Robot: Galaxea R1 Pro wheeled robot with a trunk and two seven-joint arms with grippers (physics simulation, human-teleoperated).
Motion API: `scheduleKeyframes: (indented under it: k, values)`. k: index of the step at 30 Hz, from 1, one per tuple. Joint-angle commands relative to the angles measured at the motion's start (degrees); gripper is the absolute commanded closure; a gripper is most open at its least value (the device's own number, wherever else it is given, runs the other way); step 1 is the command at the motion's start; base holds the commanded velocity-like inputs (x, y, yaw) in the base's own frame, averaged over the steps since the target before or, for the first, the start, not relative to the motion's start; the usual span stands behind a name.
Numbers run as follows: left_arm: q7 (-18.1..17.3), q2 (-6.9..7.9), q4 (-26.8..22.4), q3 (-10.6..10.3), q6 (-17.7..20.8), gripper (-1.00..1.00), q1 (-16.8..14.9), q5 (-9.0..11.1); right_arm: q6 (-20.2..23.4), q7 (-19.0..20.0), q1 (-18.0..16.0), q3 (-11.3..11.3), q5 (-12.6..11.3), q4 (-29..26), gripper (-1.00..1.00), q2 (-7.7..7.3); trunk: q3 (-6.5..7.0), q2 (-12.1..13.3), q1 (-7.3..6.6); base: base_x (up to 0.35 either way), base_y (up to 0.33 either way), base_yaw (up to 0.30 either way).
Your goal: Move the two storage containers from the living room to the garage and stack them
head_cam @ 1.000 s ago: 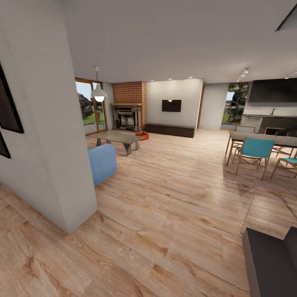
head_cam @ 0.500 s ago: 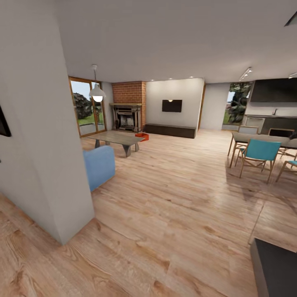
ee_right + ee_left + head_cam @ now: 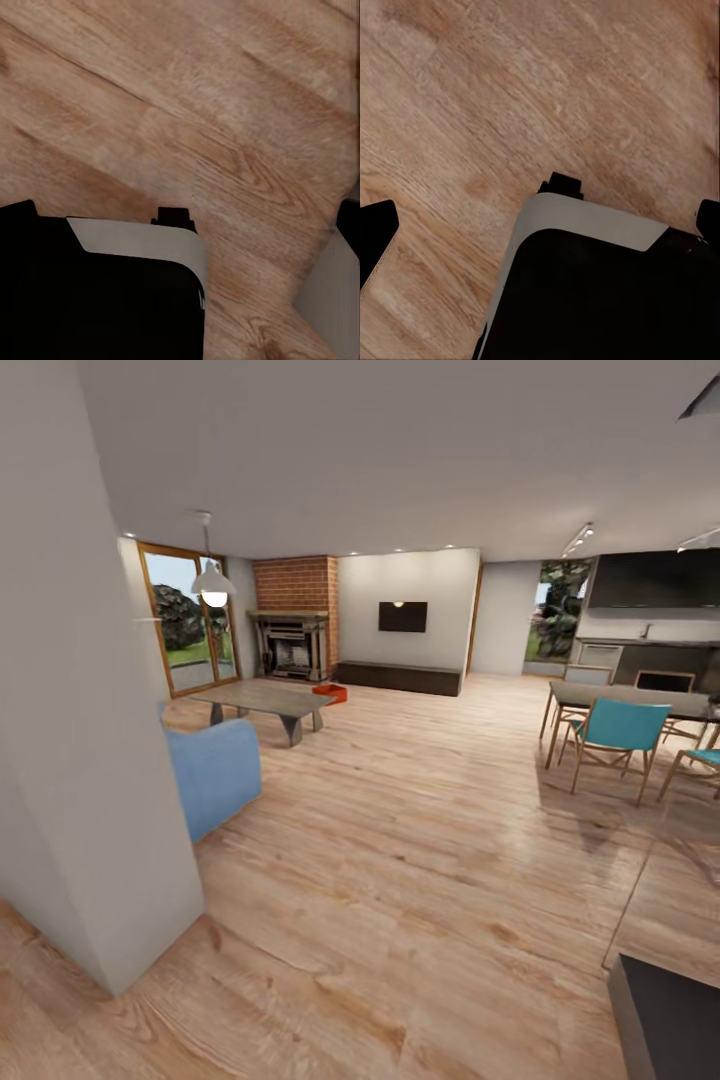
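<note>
While both wrist cameras face light wood plank floor, the grippers are open and empty; far off, a red-orange rectangular storage container lies beside the grey coffee table.

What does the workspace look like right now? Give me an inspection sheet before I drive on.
Surface: light wood plank floor, bare ahead of the robot.
Job's things: a red-orange container sits on the floor beyond the coffee table, near the brick fireplace; too far to tell whether it is one box or two.
Clutter: blue sofa beside a white wall corner; dining table with teal chairs on the other side.
Grippers: black fingertips at the edges of both wrist views, above plank floor; nothing between them.
Cables: nothing seen.
Surroundings: wall television, glazed doors, hanging lamp.
</note>
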Motion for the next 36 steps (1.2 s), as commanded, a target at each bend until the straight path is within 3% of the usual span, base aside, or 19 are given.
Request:
scheduleKeyframes:
  k: [1, 8, 36]
  values:
    - [0.11, -0.02, 0.02, 0.21, -0.21, -1.0, -0.03, 0.19, -0.26, -0.28, -0.09, 0.06, 0.41, 0.18, -1.0, 0.01, -0.07, -0.04, 0.04, 0.321, 0.0, -0.268]
    - [0.11, 0.02, 0.02, 0.21, -0.14, -1.0, 0.0, 0.26, -0.2, -0.28, -0.09, 0.09, 0.41, 0.18, -1.0, 0.02, -0.07, -0.04, 0.04, 0.322, 0.0, -0.151]
    - [0.11, -0.01, 0.02, 0.21, -0.21, -1.0, -0.04, 0.19, 0.03, -0.67, -0.09, 0.33, 0.07, 0.18, -1.0, 0.01, -0.07, -0.04, 0.04, 0.322, 0.0, -0.002]
